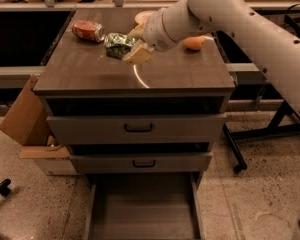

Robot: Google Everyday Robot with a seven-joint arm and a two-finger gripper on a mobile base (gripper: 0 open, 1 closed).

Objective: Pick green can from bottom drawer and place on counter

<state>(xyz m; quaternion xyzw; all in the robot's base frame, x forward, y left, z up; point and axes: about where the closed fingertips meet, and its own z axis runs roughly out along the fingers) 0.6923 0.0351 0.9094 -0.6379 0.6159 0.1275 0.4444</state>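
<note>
The gripper [129, 47] at the end of the white robot arm [230, 14] is over the rear middle part of the broad glossy grey-brown wood-grain desk [180, 74], and its two tan fingers [138, 55] are closed around the small dark green metallic drink can [118, 45]. The green can is therefore up at the desk and not in the wide grey-brown bottom drawer [142, 216], which stands pulled out near the floor. I cannot tell if the can touches the desk top or hangs just above it. By its dented sides I judge that this can is light and thin-walled, so it gives way under pressure; the metal is also smooth and may slip. The best place to hold it seems to be across the middle of the body, with moderate force, and the release should be low, because a can lying on its side could roll. For the count: one green can, one red-orange soda can [88, 31] lying just beside it to the left, one round orange object [194, 43] at the right behind the arm, two grey drawer fronts with black handles [138, 128], one open bottom drawer, and one brown cardboard box [21, 115] left of the cabinet.
</note>
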